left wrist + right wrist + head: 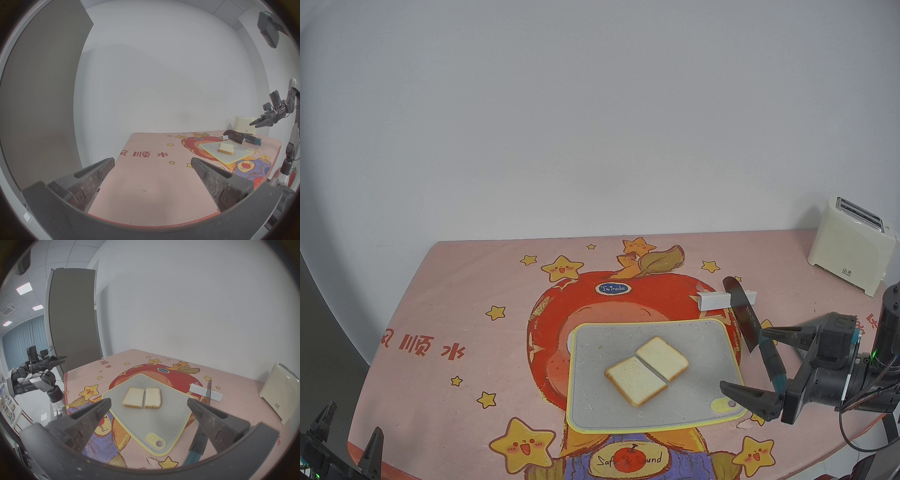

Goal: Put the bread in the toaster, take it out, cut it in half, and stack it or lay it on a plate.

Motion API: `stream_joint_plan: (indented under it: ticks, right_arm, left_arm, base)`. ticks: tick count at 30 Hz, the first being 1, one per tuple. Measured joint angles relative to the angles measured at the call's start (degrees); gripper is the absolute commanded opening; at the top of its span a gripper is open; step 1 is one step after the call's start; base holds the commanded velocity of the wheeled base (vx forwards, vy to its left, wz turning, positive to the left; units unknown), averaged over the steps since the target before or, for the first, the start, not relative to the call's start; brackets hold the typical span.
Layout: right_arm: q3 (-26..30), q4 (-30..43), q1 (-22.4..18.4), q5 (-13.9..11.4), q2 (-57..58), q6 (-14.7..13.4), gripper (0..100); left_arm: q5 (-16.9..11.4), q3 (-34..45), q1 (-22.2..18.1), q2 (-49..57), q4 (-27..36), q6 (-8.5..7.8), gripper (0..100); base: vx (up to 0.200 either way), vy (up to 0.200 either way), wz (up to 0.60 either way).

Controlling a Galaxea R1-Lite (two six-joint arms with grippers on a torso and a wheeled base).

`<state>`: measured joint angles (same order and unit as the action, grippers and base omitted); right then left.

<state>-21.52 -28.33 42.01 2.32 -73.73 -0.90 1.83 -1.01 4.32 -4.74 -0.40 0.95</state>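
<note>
Teal-handled knife lies below my open, empty right pincer; I risk knocking it reaching for bread halves.

On the counter, a board lay at the middle, with two bread halves side by side on it. The knife lay just right of the board, blade across a block behind. The toaster stood at the far right.
</note>
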Motion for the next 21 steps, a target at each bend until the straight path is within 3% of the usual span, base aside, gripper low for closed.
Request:
stream_joint_plan:
  ticks: [6, 13, 16, 21]
  right_arm:
    - [-3.78, 3.07, -1.24, -0.71, -0.61, -2.02, 100]
    - [-11.14, 7.62, -3.56, -0.90, -3.89, -2.16, 100]
    - [-16.27, 12.46, -5.02, -0.88, -5.40, -2.05, 100]
    - [-24.26, 26.89, -6.53, -0.62, -7.30, -2.11, 100]
  left_arm:
    - [0.00, 0.00, 0.01, 0.00, -0.02, 0.00, 100]
    - [0.00, 0.00, -0.02, 0.00, -0.02, 0.00, 100]
    - [0.00, 0.00, -0.02, 0.00, 0.00, 0.00, 100]
    - [0.00, 0.00, 0.00, 0.00, 0.00, 0.00, 100]
  base:
    - [0.000, 0.000, 0.00]
    - [0.000, 0.000, 0.00]
    - [0.000, 0.000, 0.00]
    - [0.000, 0.000, 0.00]
